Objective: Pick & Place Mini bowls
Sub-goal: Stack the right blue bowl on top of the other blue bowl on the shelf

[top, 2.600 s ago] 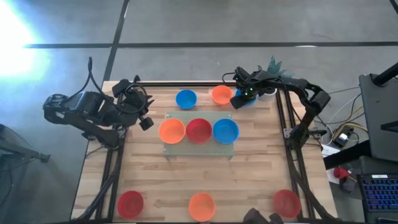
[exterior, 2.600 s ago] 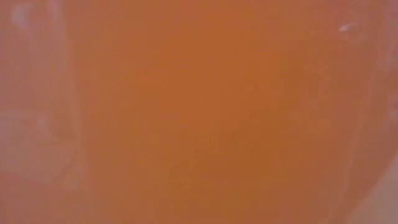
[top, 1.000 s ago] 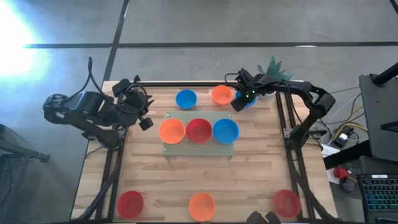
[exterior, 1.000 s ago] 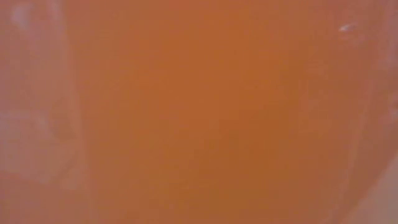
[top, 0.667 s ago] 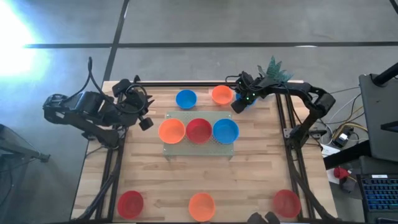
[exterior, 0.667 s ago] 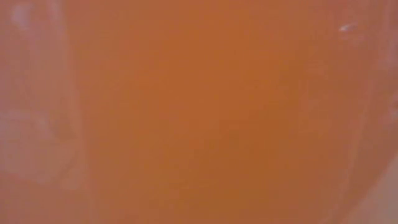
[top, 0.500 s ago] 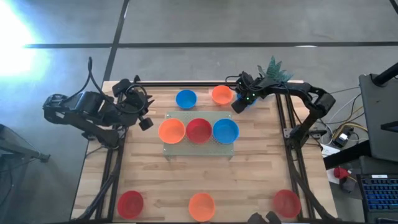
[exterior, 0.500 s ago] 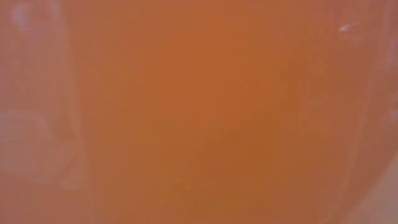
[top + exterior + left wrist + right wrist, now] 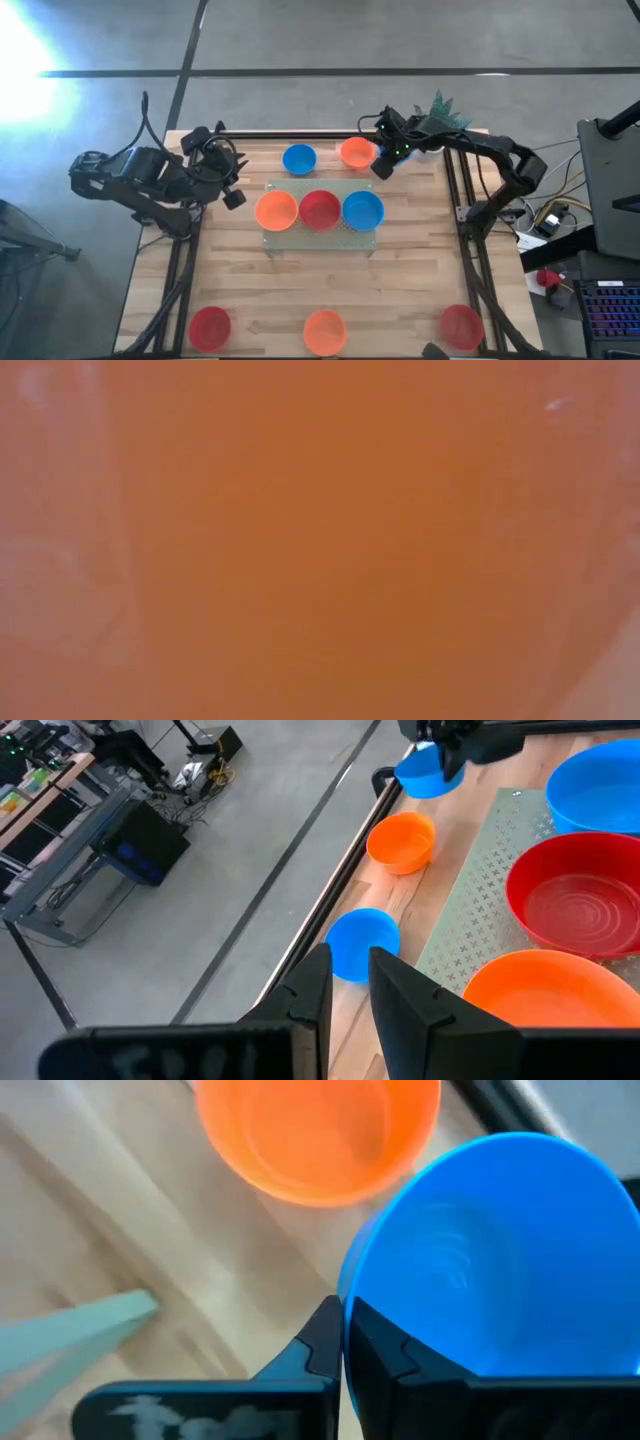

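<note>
The blue bowl (image 9: 480,1250) in the right gripper (image 9: 343,1342) is a small, round, shallow plastic dish, solid blue, with faint rings on its inner floor; being round it has no long axis, and it is tilted so that its open mouth faces partly sideways rather than straight up. The gripper's two dark fingers are closed narrowly on its rim, one inside and one outside. It hangs at the far right corner of the table (image 9: 300,290), beyond the green mat (image 9: 320,238) and just beside an orange bowl (image 9: 356,152) that sits mouth-up on the wood. Farther along the same far edge sits another blue bowl (image 9: 298,158), also mouth-up. On the mat three larger-looking bowls stand in a row, touching: orange (image 9: 276,210), red (image 9: 320,210) and blue (image 9: 363,210). Along the near edge, well apart from the mat, sit a red bowl (image 9: 210,325), an orange bowl (image 9: 324,331) and a red bowl (image 9: 461,325). The left gripper (image 9: 348,982) waits off the mat's left side, its fingers a narrow gap apart with nothing between them. The low view is filled with blurred orange.
</note>
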Robot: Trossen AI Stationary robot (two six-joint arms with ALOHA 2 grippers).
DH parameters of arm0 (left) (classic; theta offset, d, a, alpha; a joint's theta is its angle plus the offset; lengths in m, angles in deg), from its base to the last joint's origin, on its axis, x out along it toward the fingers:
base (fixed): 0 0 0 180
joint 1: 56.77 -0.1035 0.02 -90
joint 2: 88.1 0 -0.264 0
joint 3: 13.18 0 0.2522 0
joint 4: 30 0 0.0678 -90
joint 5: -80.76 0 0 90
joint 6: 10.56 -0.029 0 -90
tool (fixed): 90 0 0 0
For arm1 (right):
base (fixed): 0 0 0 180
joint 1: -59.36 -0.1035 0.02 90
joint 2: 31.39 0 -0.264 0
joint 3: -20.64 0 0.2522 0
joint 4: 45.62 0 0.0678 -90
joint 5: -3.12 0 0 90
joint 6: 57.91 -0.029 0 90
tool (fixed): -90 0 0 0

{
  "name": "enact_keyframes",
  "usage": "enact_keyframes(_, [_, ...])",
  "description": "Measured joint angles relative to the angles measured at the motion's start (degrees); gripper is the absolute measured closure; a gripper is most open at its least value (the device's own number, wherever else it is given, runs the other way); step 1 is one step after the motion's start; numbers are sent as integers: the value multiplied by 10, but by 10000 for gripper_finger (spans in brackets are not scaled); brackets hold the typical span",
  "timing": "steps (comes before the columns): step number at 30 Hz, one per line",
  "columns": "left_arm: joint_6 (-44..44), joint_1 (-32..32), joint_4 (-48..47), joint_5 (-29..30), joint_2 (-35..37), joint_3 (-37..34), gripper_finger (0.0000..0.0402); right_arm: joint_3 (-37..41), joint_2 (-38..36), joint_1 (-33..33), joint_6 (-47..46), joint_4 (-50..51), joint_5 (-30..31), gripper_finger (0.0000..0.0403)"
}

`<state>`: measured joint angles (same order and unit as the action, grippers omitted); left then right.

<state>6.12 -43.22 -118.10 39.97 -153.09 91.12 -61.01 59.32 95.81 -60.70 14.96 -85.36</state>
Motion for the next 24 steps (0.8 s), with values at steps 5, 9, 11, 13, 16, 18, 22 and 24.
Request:
enact_keyframes(5, [0, 0, 0, 0, 0, 0, 337, -57, -14, -33, 8, 64, 2, 395])
enact_keyframes(9, [0, 0, 0, 0, 0, 0, 337, -116, -17, -62, 29, 150, 14, 395])
enact_keyframes(11, [0, 0, 0, 0, 0, 0, 337, -146, -17, -78, 37, 186, 18, 395])
enact_keyframes(13, [0, 0, 0, 0, 0, 0, 337, -176, -18, -99, 53, 215, 18, 395])
enact_keyframes(16, [0, 0, 0, 0, 0, 0, 337, -213, -18, -138, 87, 233, 17, 395])
enact_keyframes(18, [0, 0, 0, 0, 0, -1, 337, -228, -18, -168, 106, 237, 17, 395])
enact_keyframes(22, [0, 0, 0, 0, 0, -10, 337, -255, -20, -224, 109, 238, 15, 395])
enact_keyframes(24, [0, 0, 1, 0, 0, -16, 337, -272, -21, -251, 101, 242, 15, 394])
